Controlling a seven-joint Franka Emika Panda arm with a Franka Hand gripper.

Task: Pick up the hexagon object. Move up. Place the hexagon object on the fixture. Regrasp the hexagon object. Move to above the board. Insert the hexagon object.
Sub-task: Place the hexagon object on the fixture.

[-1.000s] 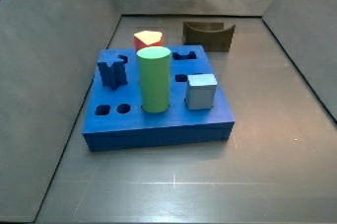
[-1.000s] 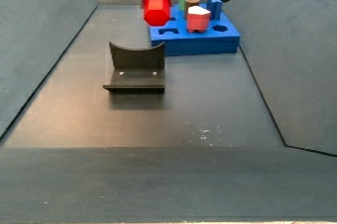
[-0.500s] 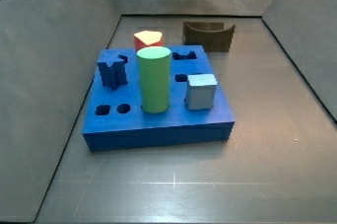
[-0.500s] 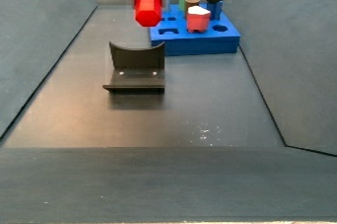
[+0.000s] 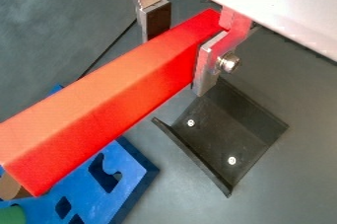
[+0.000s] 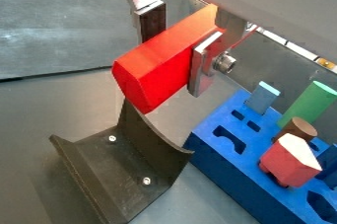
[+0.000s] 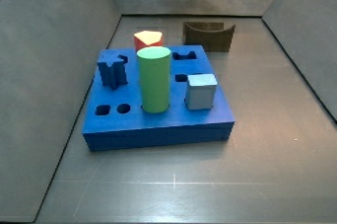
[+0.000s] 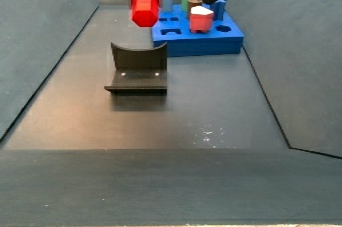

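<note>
Clamped between the fingers point(image 5: 211, 58) of the gripper point(image 5: 184, 40), the hexagon object point(image 5: 112, 100) is held high in the air. The fixture point(image 8: 136, 68) sits on the floor below it, with the board point(image 7: 158, 105) further off.

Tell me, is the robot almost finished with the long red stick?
Not yet. Picking up looks done: the claw is shut on the long bright red hexagon bar, holding it in the air above the small dark notched fixture. In hand is carrying it there. Left: resting it on the fixture, regrasping it, moving over the big blue board and pushing it into a hole.
</note>
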